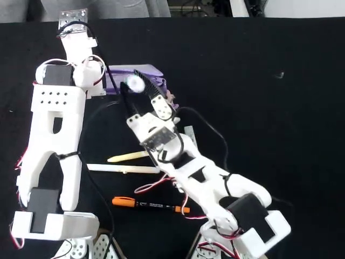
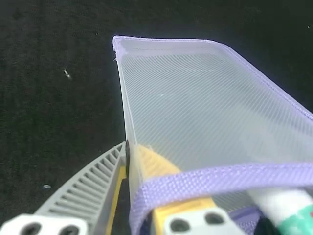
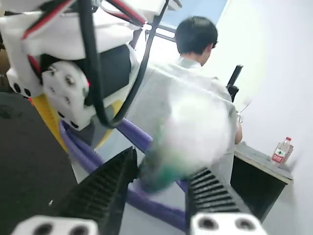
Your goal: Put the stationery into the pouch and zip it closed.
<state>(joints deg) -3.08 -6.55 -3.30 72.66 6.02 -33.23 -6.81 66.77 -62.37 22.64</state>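
Purple-edged mesh, the pouch (image 1: 141, 70) lies at the far side of the black counter (image 1: 269, 108). The step in hand looks to be feeding a white stick with a green band (image 1: 135, 83) through its open mouth. To do it well, I judge the stick should go in lengthwise, tip first and clear of the purple rim. It should also go deep enough not to roll back out on release, with the mouth propped wide and the pouch kept from sliding. The right gripper (image 3: 164, 169) has its black ribbed jaws closed partway around the stick, which sits between them just above the rim. The left gripper (image 2: 128, 147) has its jaws clamped on the pouch wall at the mouth, the yellow one inside and the grey ribbed one outside, holding the opening up. Well apart from the pouch, nearer the arm bases, a cream pen (image 1: 128, 157), a white pen (image 1: 123, 169) and an orange marker (image 1: 151, 204) lie on the counter, not yet packed, so the zip comes later.
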